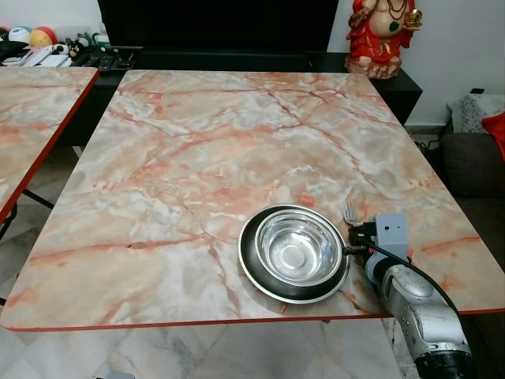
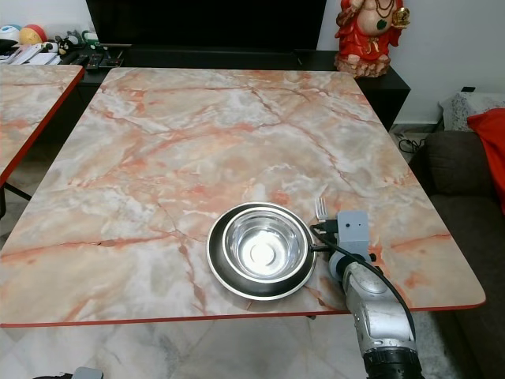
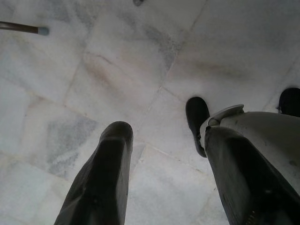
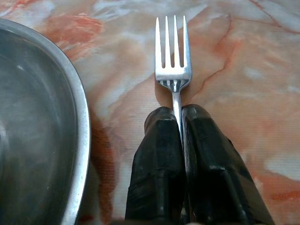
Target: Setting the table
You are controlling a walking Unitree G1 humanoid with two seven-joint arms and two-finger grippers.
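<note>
One fork, one bowl, one plate

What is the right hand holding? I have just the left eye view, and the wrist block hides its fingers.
Observer: In the right wrist view, the right hand is shut on the handle of a fork.
Operator: Which way does the fork point?
Observer: Its tines point straight ahead of the fingers, over the marble table.
Operator: Is it touching the dish?
Observer: No. Bare tabletop lies between it and the plate rim beside it.
Operator: And the left hand?
Observer: The left hand hangs open over the tiled floor.
</note>
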